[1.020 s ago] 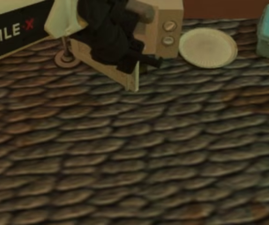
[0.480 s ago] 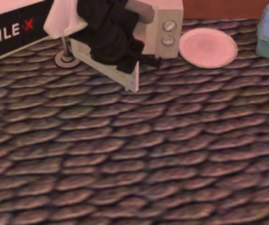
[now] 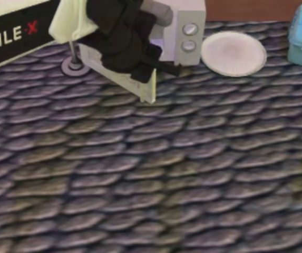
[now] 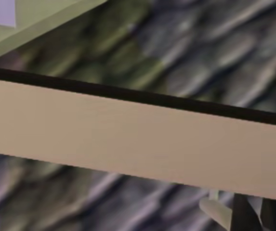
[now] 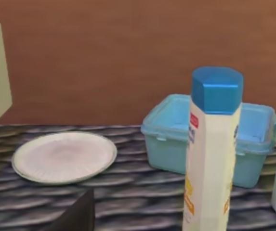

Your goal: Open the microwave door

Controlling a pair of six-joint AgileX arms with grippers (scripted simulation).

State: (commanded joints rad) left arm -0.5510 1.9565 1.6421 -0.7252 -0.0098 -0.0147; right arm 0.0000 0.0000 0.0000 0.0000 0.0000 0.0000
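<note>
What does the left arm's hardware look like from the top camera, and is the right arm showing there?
The left arm is a bulky matte black body with a grey cylindrical section near the microwave. No cables visible, but it carries white AGILE lettering with a red X. The right arm is out of the top view.

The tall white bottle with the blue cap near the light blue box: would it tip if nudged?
Probably yes. The tall white bottle with the blue cap stands upright, much taller than wide, so a high push would likely topple it. Its flat-sided body probably would not roll far. The light blue box behind might stop it.
</note>
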